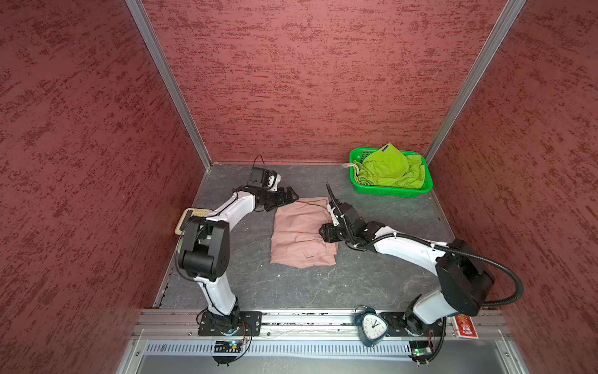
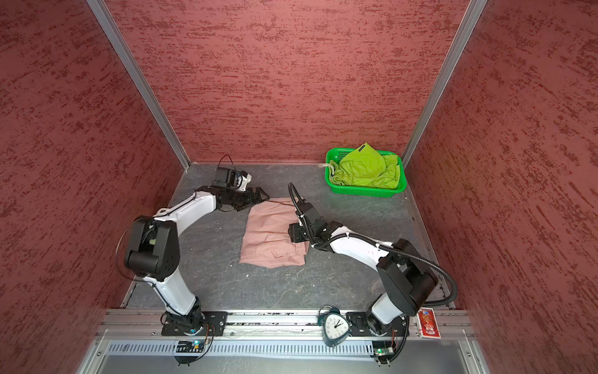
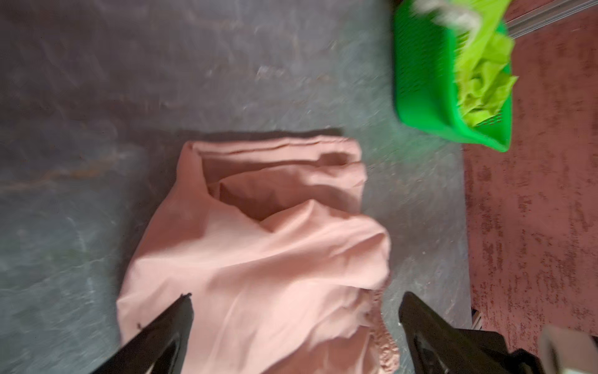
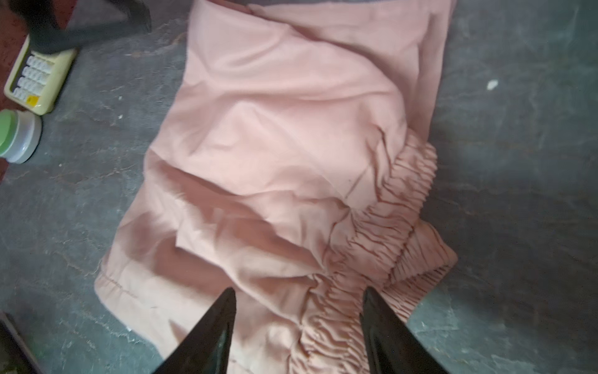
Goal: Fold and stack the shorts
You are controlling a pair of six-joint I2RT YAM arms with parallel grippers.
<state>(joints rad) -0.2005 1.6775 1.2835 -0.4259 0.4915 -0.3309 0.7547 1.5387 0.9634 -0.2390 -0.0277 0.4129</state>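
Right wrist: calculator [image 4: 38,74] and jar [image 4: 17,136] near pink shorts [image 4: 291,145].

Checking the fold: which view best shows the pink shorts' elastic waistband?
Right wrist view: the gathered waistband lies close and clear. Both top views mostly hide it under the right arm; the left wrist view shows a blurred scrap.

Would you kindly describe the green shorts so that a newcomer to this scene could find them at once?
On the grey table, look to the far right corner, where a green perforated basket stands. The lime green shorts lie crumpled inside it, yellower than the basket, whereas the pink shorts lie flat mid-table.
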